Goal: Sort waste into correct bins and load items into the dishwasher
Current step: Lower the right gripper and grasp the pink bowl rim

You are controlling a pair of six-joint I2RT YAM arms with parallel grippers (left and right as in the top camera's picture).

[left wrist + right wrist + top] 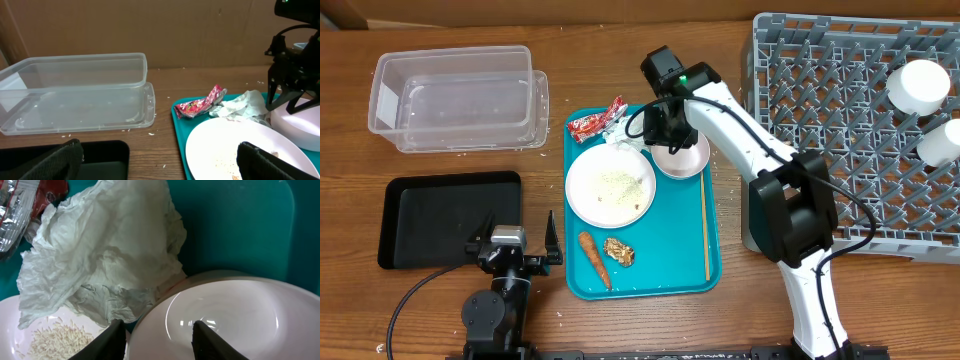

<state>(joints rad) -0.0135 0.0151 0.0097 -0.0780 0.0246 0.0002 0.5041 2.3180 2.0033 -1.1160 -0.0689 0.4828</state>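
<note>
Right gripper [157, 325] is positioned low over the white bowl [235, 315], jaws apart, one finger [112, 340] outside the rim and the other inside the basin. Contact with the rim cannot be confirmed from the wrist view. The bowl sits at the far right corner of the teal tray [665, 265]. A crumpled white napkin [110, 255] lies just beside the bowl, overlapping the edge of the white plate [610, 188], which carries scattered rice grains. A red wrapper [595, 122] lies beyond the napkin at the tray's far left corner. A carrot [595, 258] and a brown food scrap [618, 251] lie at the near end of the tray; a chopstick [705, 215] lies along its right side. Left gripper [518, 235] sits near the table's front edge, jaws wide apart and empty, beside a black tray [420, 215]. A clear container [455, 95] stands behind it. The grey dish rack [820, 100] is at far right, holding two white cups [920, 85].
</note>
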